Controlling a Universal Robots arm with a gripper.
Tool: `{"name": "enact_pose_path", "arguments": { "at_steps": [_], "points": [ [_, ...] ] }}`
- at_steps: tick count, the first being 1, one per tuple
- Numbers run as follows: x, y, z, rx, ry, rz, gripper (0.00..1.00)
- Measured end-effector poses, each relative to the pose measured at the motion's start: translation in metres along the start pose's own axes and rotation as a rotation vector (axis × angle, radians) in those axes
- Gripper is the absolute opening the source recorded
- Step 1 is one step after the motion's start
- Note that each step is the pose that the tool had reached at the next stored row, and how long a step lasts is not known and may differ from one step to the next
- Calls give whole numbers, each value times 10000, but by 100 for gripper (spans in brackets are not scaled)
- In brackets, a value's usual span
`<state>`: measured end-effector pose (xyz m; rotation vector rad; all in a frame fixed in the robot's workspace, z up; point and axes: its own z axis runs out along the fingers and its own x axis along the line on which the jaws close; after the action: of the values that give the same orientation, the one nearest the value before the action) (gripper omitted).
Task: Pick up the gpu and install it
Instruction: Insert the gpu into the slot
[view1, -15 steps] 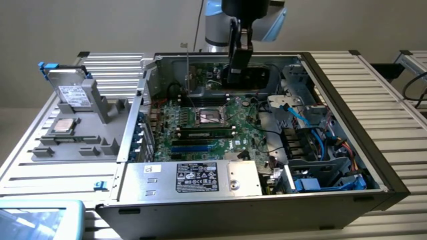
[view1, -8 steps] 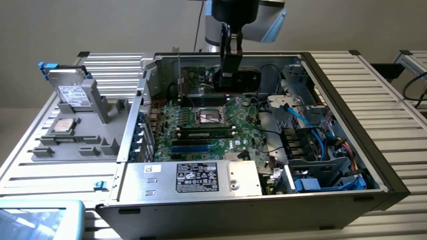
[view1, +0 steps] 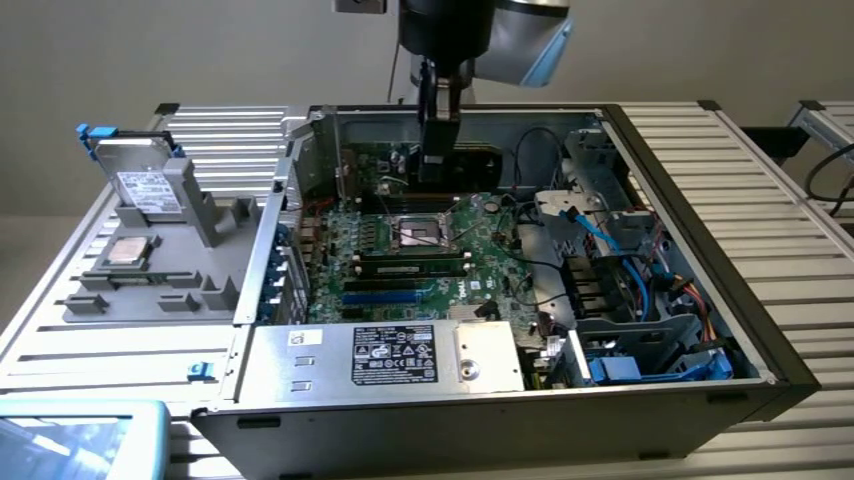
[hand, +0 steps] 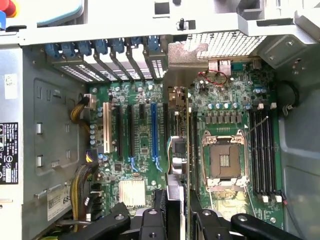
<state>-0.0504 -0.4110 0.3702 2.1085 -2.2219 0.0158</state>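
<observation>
Now the jaws are clamped on the gpu, which stands on edge straight beneath them over the motherboard, between the blue slot and the CPU socket, inside the open computer case.

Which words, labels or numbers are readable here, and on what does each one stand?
"6S", cut off: white sticker on grey metal.
Black label on the power supply: too small to read.
White label on the hard drive: blurred.
The gpu, held between the gripper jaws: no readable text.
</observation>
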Motion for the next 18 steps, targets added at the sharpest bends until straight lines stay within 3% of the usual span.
{"name": "enact_pose_path", "arguments": {
  "at_steps": [10, 14, 18],
  "points": [
    [212, 79, 138, 3, -91, -150, 28],
    [300, 111, 216, 2, -171, -190, 28],
    [359, 136, 326, 2, -198, -207, 28]
  ]
}}
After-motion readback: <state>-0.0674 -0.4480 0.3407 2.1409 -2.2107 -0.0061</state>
